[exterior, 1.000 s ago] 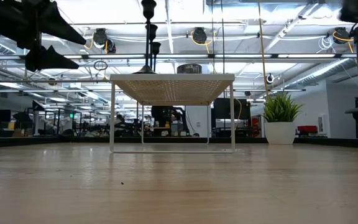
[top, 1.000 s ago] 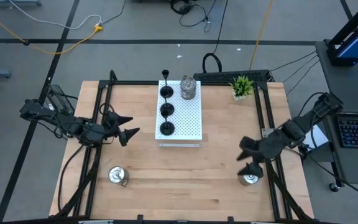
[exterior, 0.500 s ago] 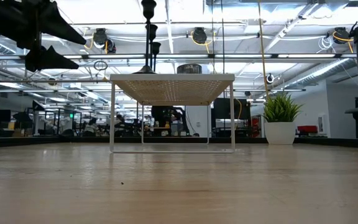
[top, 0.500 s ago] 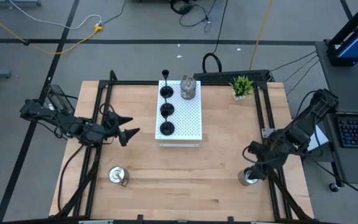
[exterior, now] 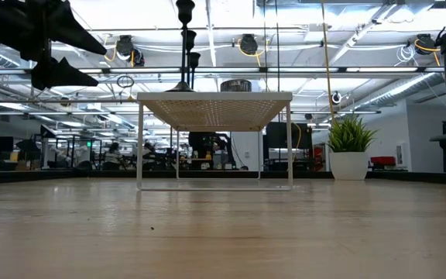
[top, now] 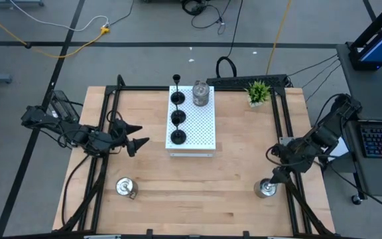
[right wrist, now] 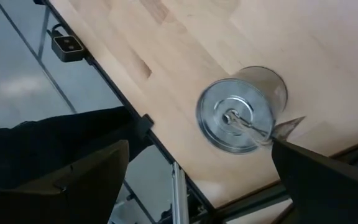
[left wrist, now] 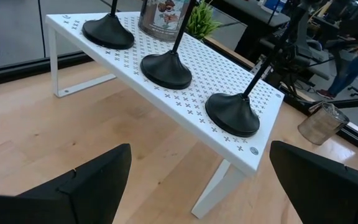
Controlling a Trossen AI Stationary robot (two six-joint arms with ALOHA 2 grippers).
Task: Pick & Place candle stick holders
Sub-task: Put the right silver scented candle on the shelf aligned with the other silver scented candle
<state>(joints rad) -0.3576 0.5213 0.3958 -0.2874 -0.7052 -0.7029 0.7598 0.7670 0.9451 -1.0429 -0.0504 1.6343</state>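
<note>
Three black candle stick holders [top: 178, 117] stand in a row on the white perforated board [top: 201, 129], their round bases [left wrist: 166, 70] resting on it. A silver holder [top: 201, 94] stands at the board's far end. Two more silver holders rest on the table, one near left [top: 125, 187] and one near right [top: 265, 189]. My left gripper [top: 141, 134] hovers open, left of the board, pointing at it. My right gripper [top: 274, 164] hangs open above and just beyond the near-right silver holder [right wrist: 241, 109], tilted downward, with nothing between its fingers.
A small green potted plant [top: 258, 91] stands at the far right of the table. Black frame rails [top: 285, 126] run along the table's left and right sides. Bare wood lies between the board and the near edge.
My right gripper has drawn back toward the table's right edge, rolled about its own axis and tipped further down. It now uncovers the near-right silver holder. Its fingers stay open. The holders have not moved.
</note>
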